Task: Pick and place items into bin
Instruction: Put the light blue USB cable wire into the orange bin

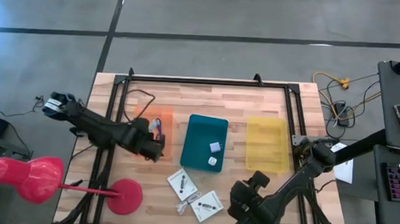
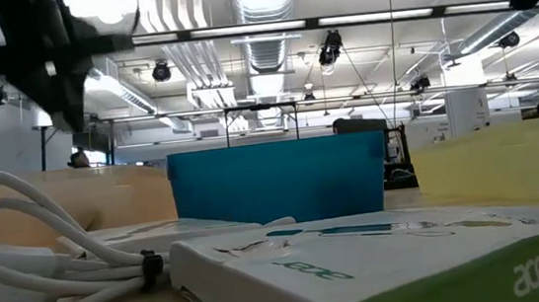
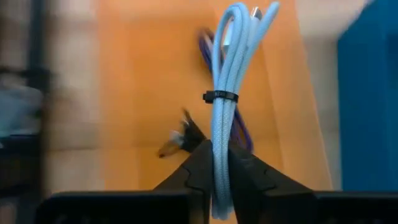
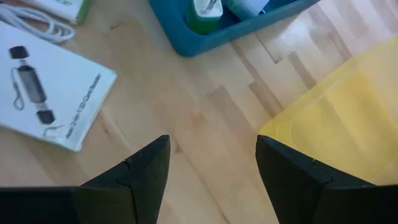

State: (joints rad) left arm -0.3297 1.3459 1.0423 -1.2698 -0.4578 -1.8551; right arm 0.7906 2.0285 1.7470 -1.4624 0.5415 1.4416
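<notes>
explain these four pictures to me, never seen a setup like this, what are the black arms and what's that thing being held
Two robot arms work at a wooden table. One picture looks down from above, one sits at tabletop level, and two come from cameras on the wrists. On the table stand an orange bin, a teal bin and a yellow bin, with white boxes and a white cable in front. The left gripper pinches a coiled light-blue cable above the orange bin. The right gripper is open and empty.

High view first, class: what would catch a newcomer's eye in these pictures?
The pink-red lamp-like stand at the table's left front corner stands out. Three bins sit in a row: orange, teal, yellow. The left hand, over the orange bin, is shut on a bundled light-blue cable.
</notes>
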